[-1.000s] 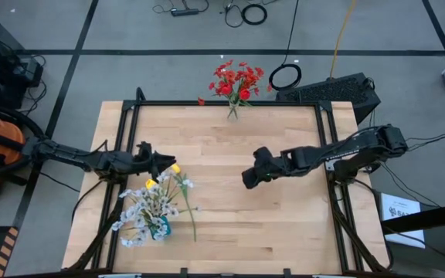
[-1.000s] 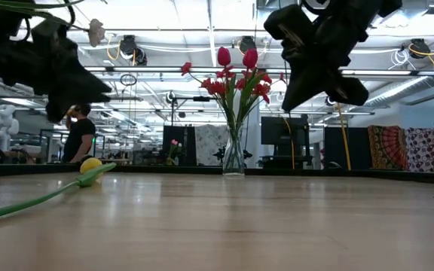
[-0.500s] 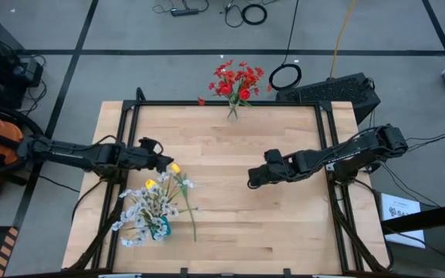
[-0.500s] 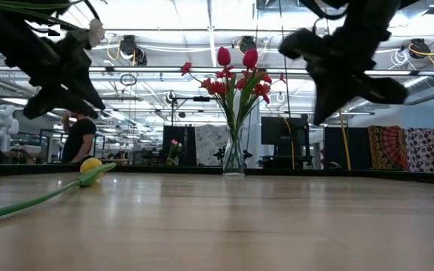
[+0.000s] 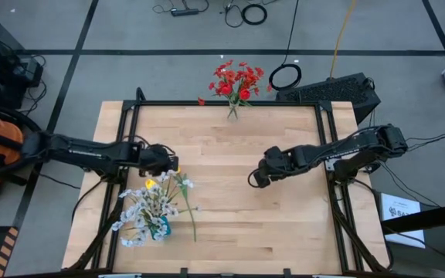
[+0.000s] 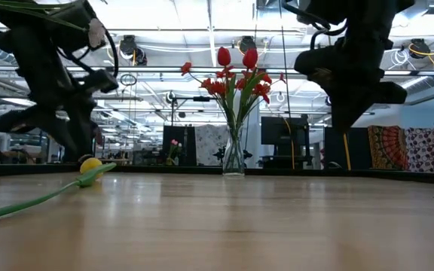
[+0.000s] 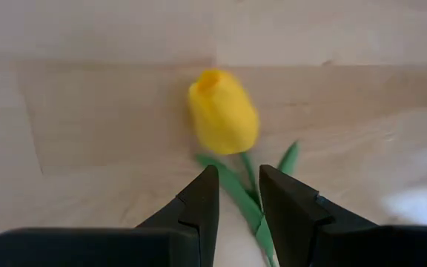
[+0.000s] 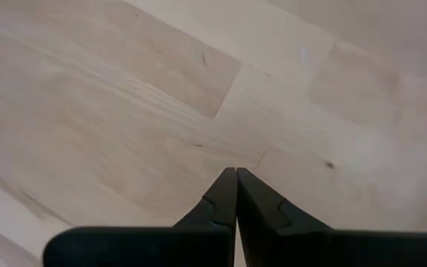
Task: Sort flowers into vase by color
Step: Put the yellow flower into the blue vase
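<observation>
A yellow tulip lies on the table, and its green stem runs toward the near edge. My left gripper is open and points steeply down over it, one finger on each side of the stem just behind the head, touching nothing that I can see. In the high view it is at the table's left. My right gripper is shut and hangs over bare wood right of centre. Red flowers stand in a glass vase at the far edge. White sprays stand in a blue vase near left.
A second yellow bloom shows among the white sprays. Black rails frame the table top. Bare wood lies between the two arms. Beyond the table there are cables, a black case and, in the low view, a person.
My left gripper has gone down toward the yellow tulip, rolled about its own axis and tipped from nearly level to steeply down. My right gripper has tipped further down while staying shut. The flowers have not moved.
</observation>
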Tool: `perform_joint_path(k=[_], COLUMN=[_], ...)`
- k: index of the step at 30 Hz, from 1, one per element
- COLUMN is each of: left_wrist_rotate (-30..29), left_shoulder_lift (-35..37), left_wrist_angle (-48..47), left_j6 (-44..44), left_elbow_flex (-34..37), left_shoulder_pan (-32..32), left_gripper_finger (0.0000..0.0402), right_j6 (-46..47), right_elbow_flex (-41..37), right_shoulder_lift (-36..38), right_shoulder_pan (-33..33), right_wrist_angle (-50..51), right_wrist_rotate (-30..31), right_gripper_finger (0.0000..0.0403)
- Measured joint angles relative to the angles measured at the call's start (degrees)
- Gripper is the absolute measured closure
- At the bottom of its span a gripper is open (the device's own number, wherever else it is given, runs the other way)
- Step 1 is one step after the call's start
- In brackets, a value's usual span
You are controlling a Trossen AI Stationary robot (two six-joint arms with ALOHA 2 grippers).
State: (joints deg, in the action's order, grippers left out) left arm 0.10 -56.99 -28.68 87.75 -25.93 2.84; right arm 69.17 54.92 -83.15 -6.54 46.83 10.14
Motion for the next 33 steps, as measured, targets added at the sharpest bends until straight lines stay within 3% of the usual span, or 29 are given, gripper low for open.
perform_joint_path(k=[7, 16, 23, 33], left_wrist_rotate=[1.5, 3.1, 3.0, 1.4], left_shoulder_lift=[-5.6, -12.7, -17.0, -17.7], left_wrist_angle=[3.8, 10.7, 11.0, 9.8], left_j6=[7.4, 10.8, 11.0, 10.8], left_elbow_flex=[0.0, 0.0, -0.3, -0.2], left_shoulder_pan=[0.1, 0.1, 0.2, 3.4], left_gripper_finger=[0.0297, 0.0297, 0.0297, 0.0297], right_j6=[-8.4, -17.1, -19.7, -20.4], right_elbow_flex=[0.0, 0.0, 0.0, 0.0], right_shoulder_lift=[0.0, 0.0, 0.0, 0.0], right_shoulder_pan=[1.0, 2.6, 3.2, 3.2], right_wrist_angle=[0.0, 0.0, 0.0, -0.3], right_wrist_rotate=[0.3, 0.3, 0.4, 0.6], right_gripper_finger=[0.0403, 0.0403, 0.0403, 0.0403])
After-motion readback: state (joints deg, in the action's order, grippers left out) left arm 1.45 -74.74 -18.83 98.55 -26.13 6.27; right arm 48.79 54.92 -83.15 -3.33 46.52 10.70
